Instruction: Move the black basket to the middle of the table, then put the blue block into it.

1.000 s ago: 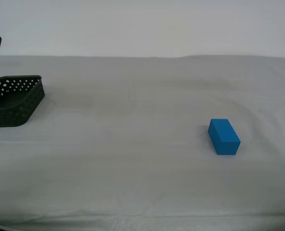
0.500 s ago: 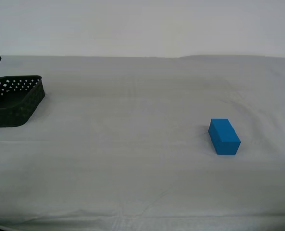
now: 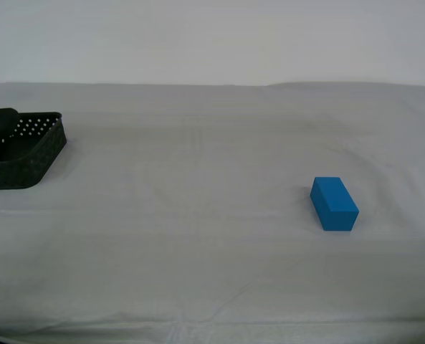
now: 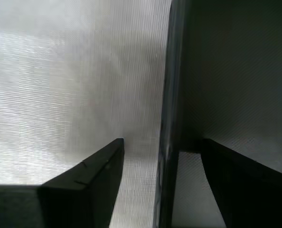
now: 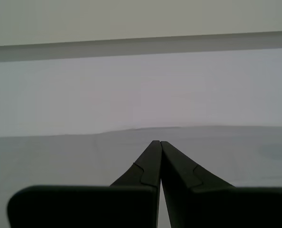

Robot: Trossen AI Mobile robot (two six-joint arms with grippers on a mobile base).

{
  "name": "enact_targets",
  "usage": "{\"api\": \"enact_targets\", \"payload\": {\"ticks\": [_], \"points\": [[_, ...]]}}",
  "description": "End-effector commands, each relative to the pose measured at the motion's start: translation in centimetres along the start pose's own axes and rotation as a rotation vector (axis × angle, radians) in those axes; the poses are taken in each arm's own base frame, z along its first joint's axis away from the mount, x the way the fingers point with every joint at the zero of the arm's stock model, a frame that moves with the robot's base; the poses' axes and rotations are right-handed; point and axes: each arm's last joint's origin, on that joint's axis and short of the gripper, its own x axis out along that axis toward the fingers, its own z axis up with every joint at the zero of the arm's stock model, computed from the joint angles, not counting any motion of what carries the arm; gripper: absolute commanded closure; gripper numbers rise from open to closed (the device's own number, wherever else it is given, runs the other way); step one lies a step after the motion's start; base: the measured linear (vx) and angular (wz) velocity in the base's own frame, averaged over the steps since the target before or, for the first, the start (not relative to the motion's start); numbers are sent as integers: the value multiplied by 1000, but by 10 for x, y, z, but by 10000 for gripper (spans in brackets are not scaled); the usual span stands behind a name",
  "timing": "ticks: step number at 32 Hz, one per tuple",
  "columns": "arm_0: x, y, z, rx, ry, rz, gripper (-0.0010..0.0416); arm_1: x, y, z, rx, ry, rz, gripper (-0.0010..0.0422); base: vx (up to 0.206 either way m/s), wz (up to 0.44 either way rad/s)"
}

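One black basket (image 3: pixel 27 152) and one blue block (image 3: pixel 334 203) sit well apart on the table (image 3: pixel 198 236). My second gripper (image 4: pixel 162 156) is open, its jaws straddling the basket's wall, one finger inside. My first gripper (image 5: pixel 160 145), away from both, is closed and empty.

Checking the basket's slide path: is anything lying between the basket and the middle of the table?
Nothing visible. The basket sits at the exterior view's left edge, with my second gripper straddling its wall, open. Only bare cloth on the table lies toward the middle; the block rests farther to the view's right.
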Motion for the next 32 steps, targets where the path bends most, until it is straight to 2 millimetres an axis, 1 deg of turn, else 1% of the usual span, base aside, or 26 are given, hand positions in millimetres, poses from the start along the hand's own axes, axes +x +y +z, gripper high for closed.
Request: {"api": "enact_targets", "payload": {"ticks": [1,3,6,7,8,9,13,15,16,17,18,19,20,23,24,25,26,27,28,29,30,31,32], "points": [[0,0,0,3,-2,0,406,3,1,2,-12,4,5,239,0,0],[0,0,0,3,-2,0,405,2,1,3,-15,2,5,278,0,0],[0,0,0,3,-2,0,406,2,0,3,-18,1,5,399,0,0],[0,0,0,3,-2,0,405,2,0,3,-20,1,5,421,0,0],[0,0,0,3,-2,0,405,2,0,3,-28,-1,6,407,0,0],[0,0,0,3,-2,0,406,2,0,3,-27,-1,5,415,0,0],[0,0,0,3,-2,0,405,-4,-3,5,-31,-16,-27,414,0,0],[0,0,0,4,-2,0,405,-21,-11,11,-43,-74,-67,414,0,0],[0,0,0,4,-2,0,405,-26,-14,13,-37,-89,-67,414,0,0],[0,0,0,5,-2,0,406,-38,-23,16,-22,-120,-69,414,0,0],[0,0,0,6,-2,0,406,-44,-28,18,-19,-134,-72,414,0,0],[0,0,0,6,-2,0,405,-59,-44,21,-10,-162,-87,414,0,0],[0,0,0,7,-2,0,405,-69,-58,21,5,-175,-100,414,0,0],[0,0,0,8,-2,0,406,-84,-84,20,34,-185,-132,414,0,0],[0,0,0,9,-2,0,405,-91,-105,18,61,-192,-158,413,0,0],[0,0,0,10,-1,1,406,-97,-121,16,88,-198,-179,413,0,0],[0,0,0,10,-2,1,406,-99,-129,15,102,-199,-189,413,0,0],[0,0,0,10,-2,1,405,-101,-148,12,120,-196,-215,413,0,0],[0,0,0,10,-2,1,405,-101,-156,10,120,-192,-227,413,0,0],[0,1,0,11,-1,2,406,-98,-174,6,124,-170,-251,413,0,0],[0,1,0,11,-1,3,406,-94,-186,3,138,-154,-264,413,0,0],[0,1,0,11,-2,3,405,-93,-193,1,149,-149,-272,413,0,0],[0,1,0,10,-2,4,405,-90,-204,-2,170,-141,-284,413,0,0]]}}
